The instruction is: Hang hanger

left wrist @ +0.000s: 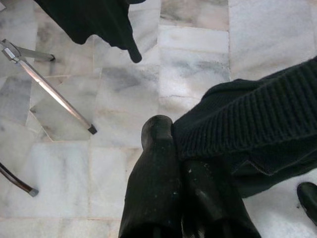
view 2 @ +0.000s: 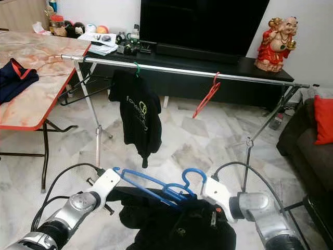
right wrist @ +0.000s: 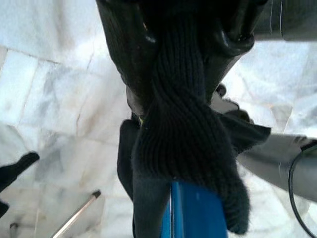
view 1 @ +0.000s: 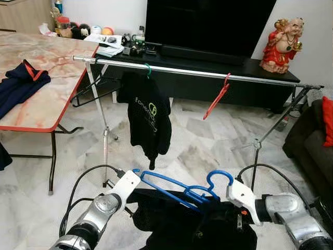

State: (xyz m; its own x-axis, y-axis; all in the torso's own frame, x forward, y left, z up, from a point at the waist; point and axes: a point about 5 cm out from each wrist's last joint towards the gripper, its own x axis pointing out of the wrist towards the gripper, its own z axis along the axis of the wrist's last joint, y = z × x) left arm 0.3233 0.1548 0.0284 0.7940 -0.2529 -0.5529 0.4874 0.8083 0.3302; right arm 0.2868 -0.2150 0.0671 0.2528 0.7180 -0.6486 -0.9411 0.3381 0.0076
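Black sweater (view 1: 197, 226) on blue hanger (view 1: 179, 187); rail (view 1: 208, 73) w/ hoodie (view 1: 148, 117), red hanger (view 1: 217, 97) ahead.

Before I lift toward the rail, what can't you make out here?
- Blue hanger: lower bar hidden inside the black garment, eye views.
- Garment: bottom cut off by the frame edge, eye views.
- Left gripper: grip point on the cloth hidden by its fingers, left wrist view.
- Rail: right foot hidden behind the sofa.

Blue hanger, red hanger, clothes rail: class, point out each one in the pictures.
blue hanger (view 1: 218, 176): left eye view, on its hook.
red hanger (view 1: 216, 100): left eye view, on its sloping arm.
clothes rail (view 1: 187, 71): left eye view, on the bare bar.
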